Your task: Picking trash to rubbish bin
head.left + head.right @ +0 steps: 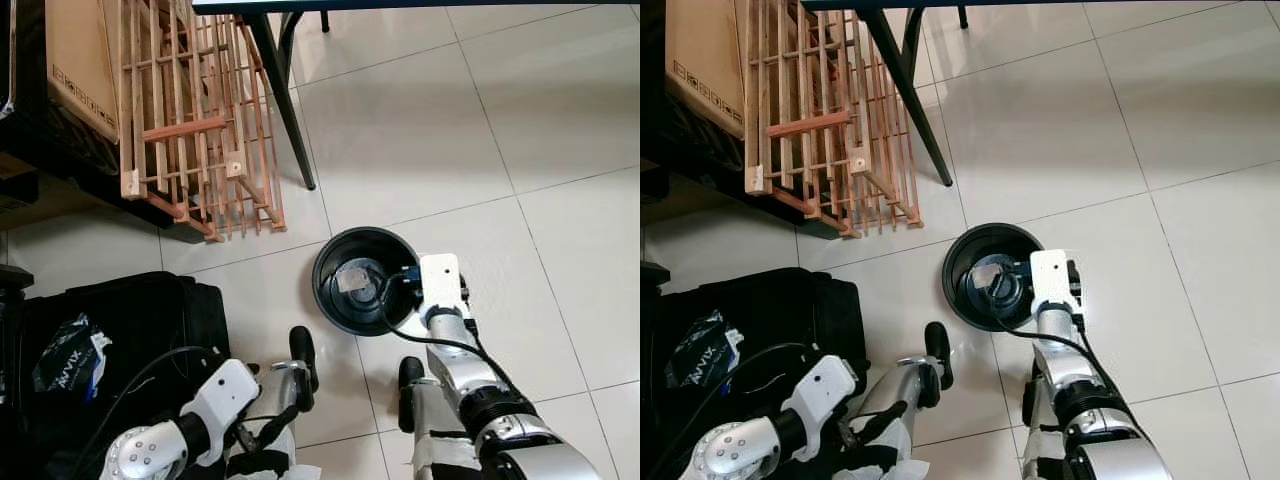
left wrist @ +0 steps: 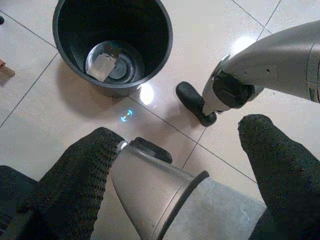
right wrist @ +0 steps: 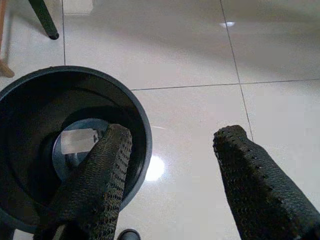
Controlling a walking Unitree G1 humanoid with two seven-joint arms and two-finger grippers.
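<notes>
1. Head views: black bin (image 1: 365, 280) stands upright on the tiled floor (image 1: 500, 130), near a counter leg (image 1: 282, 100) and a wooden rack (image 1: 190, 130). Right tool (image 1: 398, 290) reaches over the bin's rim on its right side, presumably because that puts a release straight above the opening. A pale scrap of trash (image 1: 354, 279) lies flat on the bin's bottom.

2. Head views, left side: left tool (image 1: 300, 362) hangs low beside the robot's body, apart from the bin, apparently idle. A black bag (image 1: 120, 340) with a crinkled packet (image 1: 70, 355) on it sits at the robot's left; possibly more trash, cannot confirm.

3. Left wrist view: left tool (image 2: 185, 165) fingers spread wide, nothing between them. Bin (image 2: 113, 45) ahead, scrap (image 2: 103, 65) visible inside. The robot's foot (image 2: 196, 103) rests on the floor beside the bin.

4. Right wrist view: right tool (image 3: 170, 165) fingers wide apart and empty; one finger (image 3: 97, 185) overlaps the bin (image 3: 142, 130) rim, the other sits over bare floor. Scrap (image 3: 79, 140) lies on the bottom.

5. Judgement: this drop looks complete; the open fingers fit a finished release.
</notes>
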